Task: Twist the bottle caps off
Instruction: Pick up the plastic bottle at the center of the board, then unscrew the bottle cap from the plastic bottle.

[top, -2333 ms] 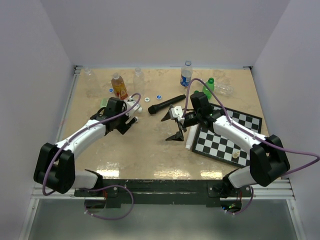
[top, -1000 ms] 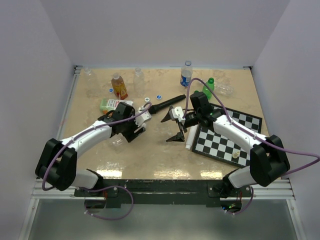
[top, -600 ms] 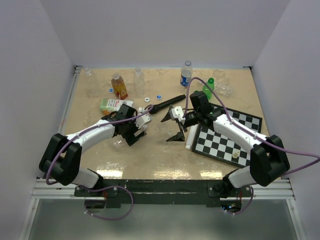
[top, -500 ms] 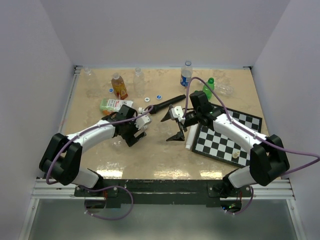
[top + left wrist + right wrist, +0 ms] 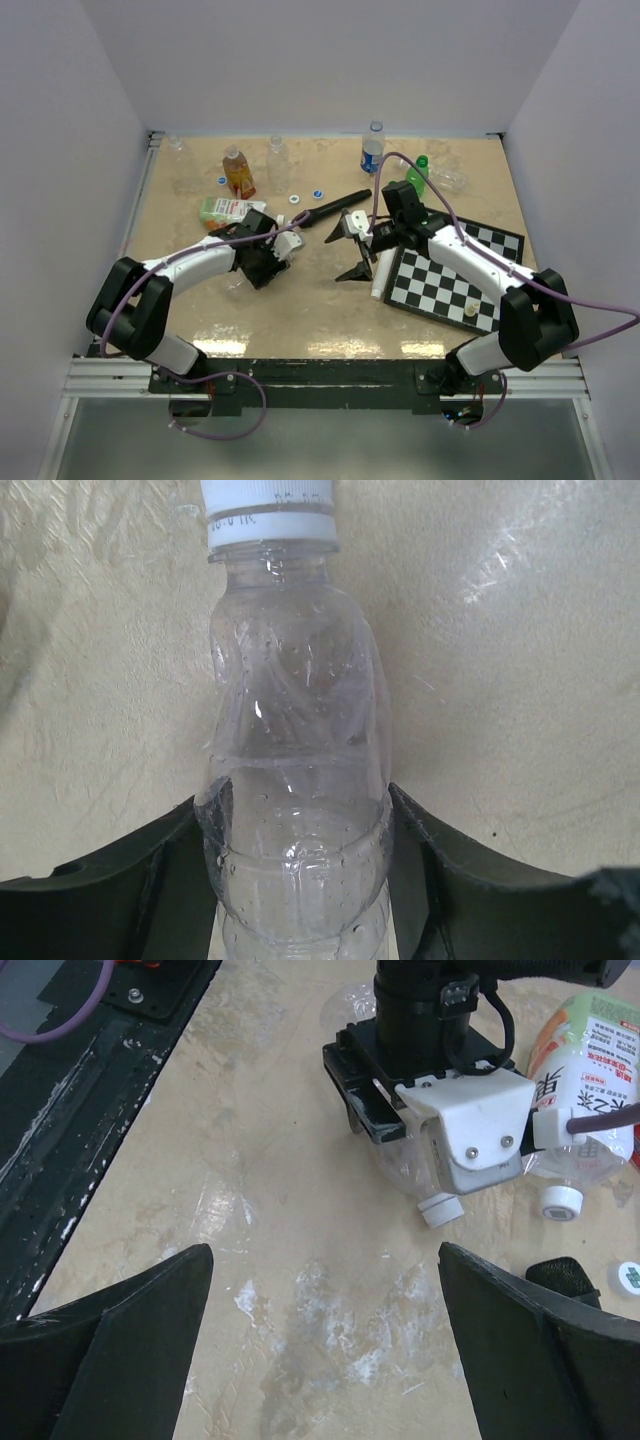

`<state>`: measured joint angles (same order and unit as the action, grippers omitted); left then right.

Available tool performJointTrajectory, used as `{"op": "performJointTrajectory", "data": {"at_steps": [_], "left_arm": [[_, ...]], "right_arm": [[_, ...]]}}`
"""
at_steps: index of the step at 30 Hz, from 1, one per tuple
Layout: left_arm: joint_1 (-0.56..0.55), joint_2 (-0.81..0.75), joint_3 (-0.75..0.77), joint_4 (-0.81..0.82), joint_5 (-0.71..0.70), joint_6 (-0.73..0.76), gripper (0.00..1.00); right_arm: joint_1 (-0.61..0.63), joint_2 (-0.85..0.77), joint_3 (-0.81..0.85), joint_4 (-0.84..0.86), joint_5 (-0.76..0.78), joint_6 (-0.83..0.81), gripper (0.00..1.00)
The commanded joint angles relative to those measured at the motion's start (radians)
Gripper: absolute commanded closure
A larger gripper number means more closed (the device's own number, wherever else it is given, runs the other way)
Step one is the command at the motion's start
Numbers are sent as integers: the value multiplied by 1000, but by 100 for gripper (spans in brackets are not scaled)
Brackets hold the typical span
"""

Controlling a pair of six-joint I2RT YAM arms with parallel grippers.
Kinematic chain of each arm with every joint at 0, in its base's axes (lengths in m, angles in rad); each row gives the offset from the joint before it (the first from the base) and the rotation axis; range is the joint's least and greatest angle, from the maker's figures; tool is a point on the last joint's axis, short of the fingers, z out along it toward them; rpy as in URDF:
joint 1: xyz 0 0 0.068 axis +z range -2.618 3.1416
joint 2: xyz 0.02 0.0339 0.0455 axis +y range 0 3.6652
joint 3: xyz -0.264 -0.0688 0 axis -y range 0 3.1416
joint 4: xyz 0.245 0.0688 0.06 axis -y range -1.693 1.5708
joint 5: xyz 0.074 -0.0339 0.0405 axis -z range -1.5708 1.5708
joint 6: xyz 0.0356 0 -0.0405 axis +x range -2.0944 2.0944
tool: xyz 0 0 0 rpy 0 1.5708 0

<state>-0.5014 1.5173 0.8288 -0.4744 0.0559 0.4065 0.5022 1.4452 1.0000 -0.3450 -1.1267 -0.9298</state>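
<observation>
Since the earlier frames the left gripper [image 5: 300,880] has swung away from the amber bottle [image 5: 238,172] toward the table's [image 5: 300,310] middle and settled over a clear bottle [image 5: 290,710] lying on its side. Its two fingers [image 5: 120,890] now press against both flanks of that bottle's body, gripping it low against the table. The bottle's white cap [image 5: 268,510] is screwed on and sticks out past the fingers, pointing toward the right gripper [image 5: 347,252]. That gripper has hardly shifted: it hangs well above the table near the centre, jaws spread wide and holding nothing, facing the held bottle, with the microphone [image 5: 330,208] behind it and the chessboard [image 5: 450,275] at its side. A green-label bottle [image 5: 585,1070], also capped, lies just beside the left gripper. Three loose caps [image 5: 295,199] sit farther back.
</observation>
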Motion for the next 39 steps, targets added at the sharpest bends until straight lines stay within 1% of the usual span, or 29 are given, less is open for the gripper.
{"op": "performJointTrajectory", "data": {"at_steps": [1,3,4,5,7,10,13,14,15,18,19,21,23,26,28,32,39], "left_arm": [[-15,-103,33,0,51,2,57],[-31,-173,24,20,68,8,69],[-45,-213,17,35,73,6,72],[-51,-250,9,55,81,6,74],[-65,-316,-8,82,104,8,80],[-75,-379,-33,124,151,2,84],[-89,-394,-36,152,176,-9,85],[-89,-394,-37,164,191,-21,85],[-89,-394,-37,180,205,-34,85],[-89,-393,-43,217,242,-69,86],[-91,-396,-48,224,242,-80,86],[-91,-404,-53,241,245,-101,86],[-91,-422,-63,261,248,-129,87],[-89,-442,-86,292,233,-149,87],[-89,-447,-91,292,216,-149,87],[-91,-447,-97,301,222,-149,87],[-89,-434,-109,318,245,-141,88]], "right_arm": [[-19,-11,46,-18,-36,-23,2],[-31,-17,55,-32,-24,-27,2],[-39,-29,60,-37,-13,-26,2],[-50,-37,60,-32,-4,-21,2],[-74,-71,52,-3,11,26,2],[-116,-118,43,85,40,155,2],[-122,-121,80,144,102,359,2],[-122,-106,115,115,97,387,2],[-122,-88,153,41,84,372,2],[-122,-20,288,-283,56,252,2],[-123,-6,326,-354,53,224,2],[-123,1,362,-406,57,229,2],[-122,-12,345,-379,54,276,2],[-122,-48,244,-234,51,419,2],[-122,-63,201,-171,57,486,2],[-122,-62,174,-128,56,531,2],[-122,-22,126,-57,-11,580,2]]}}
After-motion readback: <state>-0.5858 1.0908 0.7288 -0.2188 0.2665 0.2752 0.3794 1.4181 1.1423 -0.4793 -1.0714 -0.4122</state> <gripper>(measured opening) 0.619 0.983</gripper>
